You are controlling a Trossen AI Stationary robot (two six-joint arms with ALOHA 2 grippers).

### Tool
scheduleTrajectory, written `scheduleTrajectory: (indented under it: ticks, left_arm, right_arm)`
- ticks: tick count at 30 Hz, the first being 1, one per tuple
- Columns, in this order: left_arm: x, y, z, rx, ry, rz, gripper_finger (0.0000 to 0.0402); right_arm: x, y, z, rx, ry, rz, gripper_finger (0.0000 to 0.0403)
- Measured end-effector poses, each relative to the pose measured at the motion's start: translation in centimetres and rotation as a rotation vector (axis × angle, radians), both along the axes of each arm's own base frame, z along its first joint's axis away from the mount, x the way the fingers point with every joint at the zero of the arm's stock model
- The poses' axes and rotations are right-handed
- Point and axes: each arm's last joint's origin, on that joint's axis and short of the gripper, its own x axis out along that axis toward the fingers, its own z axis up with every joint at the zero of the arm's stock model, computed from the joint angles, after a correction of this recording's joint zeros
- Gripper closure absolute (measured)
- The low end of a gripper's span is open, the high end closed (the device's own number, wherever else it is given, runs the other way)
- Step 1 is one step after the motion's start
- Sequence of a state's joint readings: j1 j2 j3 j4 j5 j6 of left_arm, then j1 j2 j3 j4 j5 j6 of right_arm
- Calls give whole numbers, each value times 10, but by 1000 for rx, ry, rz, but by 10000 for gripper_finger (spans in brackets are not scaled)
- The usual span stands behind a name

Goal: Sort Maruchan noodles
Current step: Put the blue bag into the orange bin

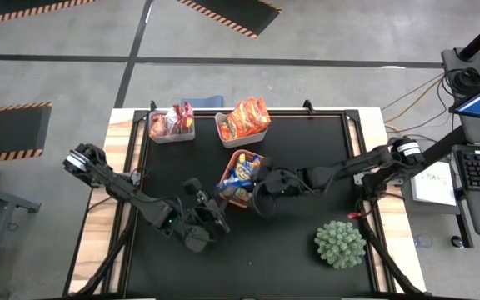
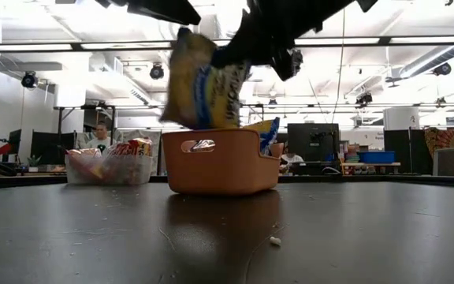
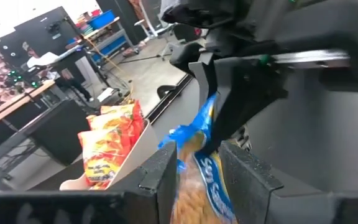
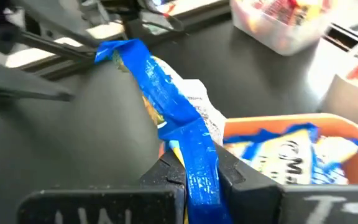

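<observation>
Hands meeting on one blue-and-yellow noodle packet above the orange tray

Right hand (image 4: 194, 177) pinches the blue-and-yellow noodle packet (image 4: 166, 106) by its edge, held just over the orange tray (image 2: 219, 170); left hand (image 3: 194, 171), fingers parted narrowly, straddles the same packet's other end. Red packets fill two clear bins (image 1: 172, 127) beyond the tray on the desk (image 1: 307, 250).

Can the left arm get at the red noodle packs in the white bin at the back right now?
Probably not at once. The left gripper is at the blue packet that the right gripper is shut on, by the orange tray; the white bin lies beyond them.
</observation>
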State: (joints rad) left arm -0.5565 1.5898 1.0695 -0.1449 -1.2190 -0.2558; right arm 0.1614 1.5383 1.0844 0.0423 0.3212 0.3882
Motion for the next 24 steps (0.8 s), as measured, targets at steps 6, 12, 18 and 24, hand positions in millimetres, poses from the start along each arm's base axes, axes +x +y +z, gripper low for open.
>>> scheduleTrajectory:
  ticks: [6, 12, 18, 24]
  left_arm:
    - [1, 8, -1, 5, 16, 30, 291]
    - [3, 14, -1, 10, 22, 48, 291]
    - [-1, 18, 4, 92, -6, 147, 291]
    - [-6, 22, 16, 74, -57, 172, 291]
  right_arm:
    - [-7, -19, -1, 41, 80, -47, 386]
    - [-4, -25, -10, 96, 105, -60, 386]
    - [0, -25, -23, 110, 147, -73, 386]
    - [4, -27, -34, 115, 179, -71, 386]
